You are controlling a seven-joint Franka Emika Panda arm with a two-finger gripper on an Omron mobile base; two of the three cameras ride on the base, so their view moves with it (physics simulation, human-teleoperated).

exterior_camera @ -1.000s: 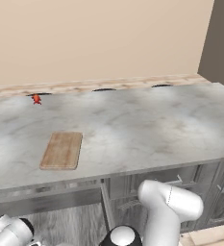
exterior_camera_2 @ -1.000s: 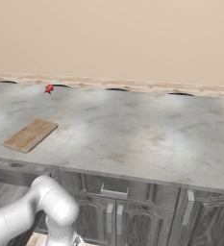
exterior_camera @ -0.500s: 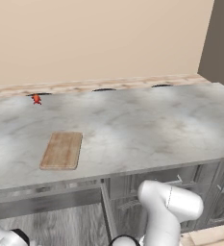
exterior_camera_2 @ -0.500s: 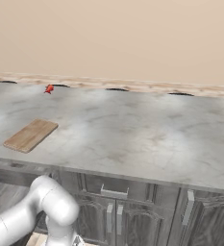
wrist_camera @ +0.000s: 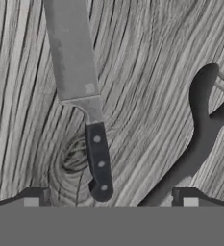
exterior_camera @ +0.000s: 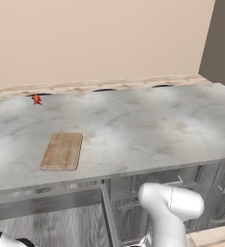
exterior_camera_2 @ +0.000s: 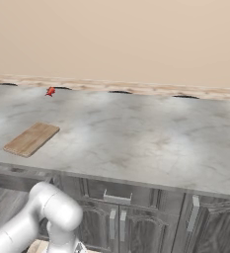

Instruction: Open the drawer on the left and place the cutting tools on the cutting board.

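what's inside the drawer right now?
Hand view: a knife with black riveted handle and grey blade lies flat on the grey wood-grain drawer floor, and a dark Y-shaped peeler beside it, apart. The rest of the interior falls outside that view; the peeler is cut off at its edge.

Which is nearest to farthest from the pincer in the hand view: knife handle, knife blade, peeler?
1. Black riveted knife handle: its butt sits just above the gap between the pincer tips, slightly left of centre.
2. Dark Y-shaped peeler: right side, its handle running down beside the right tip.
3. Broad grey knife blade: upper left, farthest.
Knife handle and peeler are close; that order is tentative.
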